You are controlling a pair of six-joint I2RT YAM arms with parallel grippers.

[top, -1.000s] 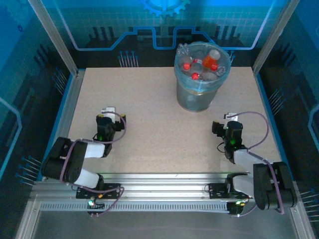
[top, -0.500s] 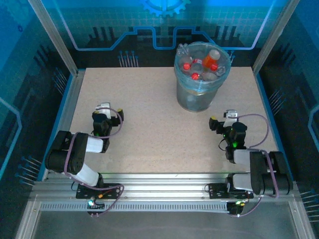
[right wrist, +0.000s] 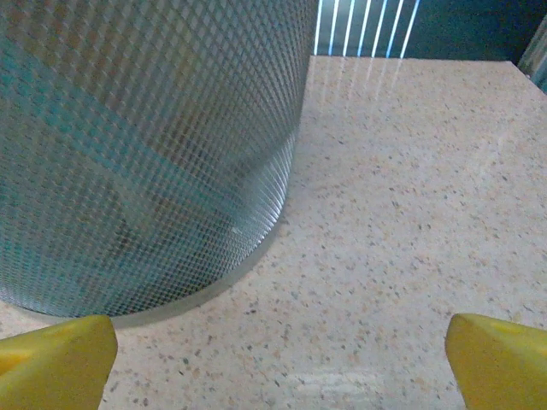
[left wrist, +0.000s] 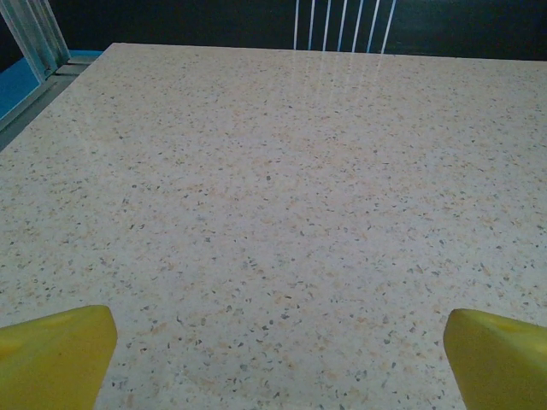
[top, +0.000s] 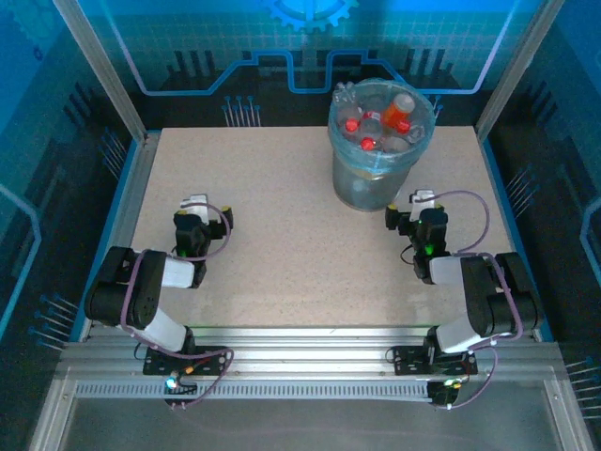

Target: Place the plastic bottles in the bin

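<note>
Bottles of clear plastic (top: 402, 105) fill the round grey lined bin (top: 371, 183); job seemingly done, left tool (top: 195, 205) and right tool (top: 421, 202) sit low over the speckled table (top: 282, 235), gaping, empty.

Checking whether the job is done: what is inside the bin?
Plastic bottles with red and orange caps fill the top of the bin; anything beneath them is covered.

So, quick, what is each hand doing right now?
Left hand: open, holding nothing.
Right hand: open, holding nothing, close to the bin.
</note>
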